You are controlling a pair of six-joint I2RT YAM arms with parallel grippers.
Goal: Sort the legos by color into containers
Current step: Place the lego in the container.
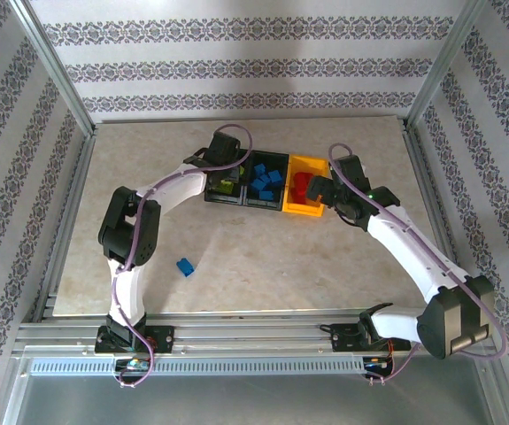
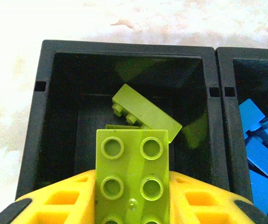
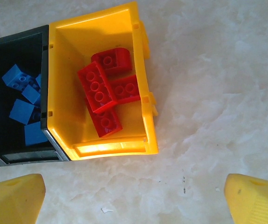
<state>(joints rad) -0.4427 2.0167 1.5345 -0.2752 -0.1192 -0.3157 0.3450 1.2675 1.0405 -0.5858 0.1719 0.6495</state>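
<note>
My left gripper (image 2: 132,205) is shut on a lime green lego (image 2: 132,168), held studs-up over the left black container (image 2: 124,49). Another lime lego (image 2: 145,112) lies tilted inside that container. The middle black container (image 1: 280,183) holds several blue legos (image 2: 259,149). Several red legos (image 3: 103,88) lie in the yellow-orange container (image 3: 110,147). My right gripper (image 3: 134,200) hangs open over bare table just in front of the yellow container, with nothing between its fingertips (image 3: 12,198). One blue lego (image 1: 184,266) lies loose on the table, front left.
The three containers (image 1: 310,210) stand joined in a row at mid-table. Metal frame posts and patterned walls (image 1: 254,66) close in the back and sides. Open marble surface (image 1: 281,266) lies in front of the containers.
</note>
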